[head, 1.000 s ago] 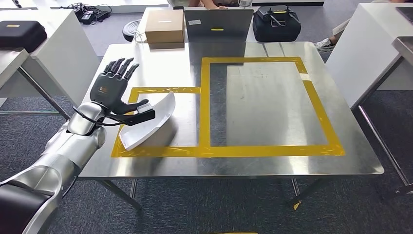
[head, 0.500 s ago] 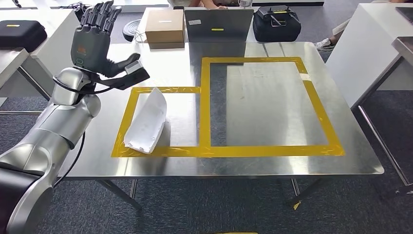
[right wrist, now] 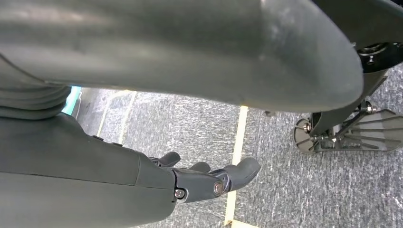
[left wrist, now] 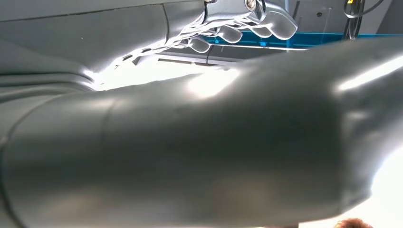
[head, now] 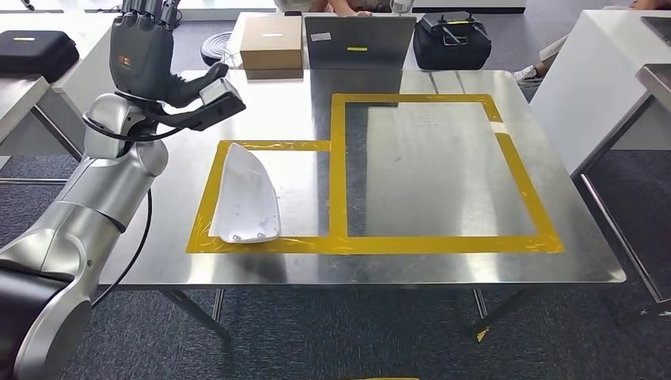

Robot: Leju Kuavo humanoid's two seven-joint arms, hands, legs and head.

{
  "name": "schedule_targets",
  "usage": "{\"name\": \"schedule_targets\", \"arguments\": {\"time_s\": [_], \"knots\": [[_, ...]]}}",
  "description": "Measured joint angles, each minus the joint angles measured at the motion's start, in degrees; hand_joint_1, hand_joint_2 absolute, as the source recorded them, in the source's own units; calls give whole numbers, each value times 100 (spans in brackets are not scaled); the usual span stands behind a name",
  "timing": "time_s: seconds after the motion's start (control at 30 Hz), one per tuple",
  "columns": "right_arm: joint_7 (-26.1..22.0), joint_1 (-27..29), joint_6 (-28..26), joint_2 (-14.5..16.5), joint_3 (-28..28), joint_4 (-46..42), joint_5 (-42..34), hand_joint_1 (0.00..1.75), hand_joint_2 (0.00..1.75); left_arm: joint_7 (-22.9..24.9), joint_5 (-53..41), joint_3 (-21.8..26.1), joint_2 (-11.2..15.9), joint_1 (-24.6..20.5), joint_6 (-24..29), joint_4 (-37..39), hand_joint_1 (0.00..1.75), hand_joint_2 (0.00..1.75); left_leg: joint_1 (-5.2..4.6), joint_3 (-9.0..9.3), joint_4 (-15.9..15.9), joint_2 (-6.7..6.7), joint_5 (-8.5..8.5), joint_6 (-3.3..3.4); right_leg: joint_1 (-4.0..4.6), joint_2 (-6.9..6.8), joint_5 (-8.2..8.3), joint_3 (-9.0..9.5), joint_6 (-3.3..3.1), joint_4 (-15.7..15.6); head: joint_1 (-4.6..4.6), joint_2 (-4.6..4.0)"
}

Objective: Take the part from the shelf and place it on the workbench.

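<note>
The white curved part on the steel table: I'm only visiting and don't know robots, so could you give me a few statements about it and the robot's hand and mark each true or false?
1. The white curved plastic part lies inside the smaller yellow-taped rectangle. True.
2. The robot's left hand is gripping the part. False: it is raised above the shiny steel workbench, apart from the part and holding nothing.
3. The larger yellow-taped rectangle has a part in it. False: only bare metal shows inside it.
4. A brown cardboard box stands past the workbench's far edge. True.
5. The right hand rests on the workbench. False: it hangs over grey carpet.
</note>
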Motion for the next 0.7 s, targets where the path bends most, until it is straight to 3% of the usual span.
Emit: {"name": "schedule_targets", "arguments": {"time_s": [0.07,0.17,0.2,0.23,0.27,0.33,0.37,0.43,0.53,0.6,0.7], "knots": [[-1,-9,-11,1,-29,0,-2,0,0,-2,-1,0,-42,-30,-6,-24,0,0,40,33,-69,15,49,54,1,-1,-128,-83,47,186,7,0],[3,-9,-19,-1,-48,0,-5,0,0,-3,-1,0,-95,-62,-14,-32,0,0,67,39,-90,39,80,91,-37,-2,-636,-563,122,1207,20,0],[4,-7,-21,-1,-52,0,-8,0,0,-4,-1,0,-104,-59,-21,-28,0,0,72,31,-78,42,82,88,-60,-3,-728,-710,146,1506,20,0],[5,-7,-22,-1,-58,0,-13,0,0,-4,-2,-1,-113,-57,-36,-23,0,0,82,24,-61,44,79,76,-83,-3,-709,-765,171,1611,21,0],[3,-7,-22,-3,-65,0,-19,0,0,-4,-2,-1,-119,-58,-53,-18,0,0,99,17,-40,43,66,57,-109,-5,-586,-711,197,1501,20,0],[-3,-10,-22,-4,-76,0,-39,0,0,-2,-8,-2,-131,-80,-91,-14,0,0,143,4,28,40,14,-25,-157,-18,-240,-327,260,764,21,0],[-7,-10,-22,0,-80,0,-48,0,0,1,-13,-2,-135,-99,-105,-13,0,0,156,-16,67,33,-12,-76,-158,-8,-125,-159,256,460,28,0],[-10,-14,-22,9,-87,0,-60,0,0,5,-22,-2,-147,-129,-126,-8,0,0,146,-51,124,14,-41,-169,-145,19,-116,-44,181,223,42,0],[-20,-27,-20,8,-97,0,-66,0,0,9,-18,-3,-146,-149,-137,11,0,0,152,-94,158,0,-70,-273,-134,27,-115,-90,7,221,47,0],[-34,-31,-16,8,-105,0,-67,0,0,10,-3,-4,-135,-153,-134,31,0,0,161,-230,483,9,-342,-309,-133,15,-72,-122,-78,196,44,0],[-62,-29,-13,7,-130,0,-67,0,0,10,11,-4,-125,-142,-129,68,0,0,143,-629,1536,14,-930,-308,-87,9,3,-219,-156,194,44,0]]}}
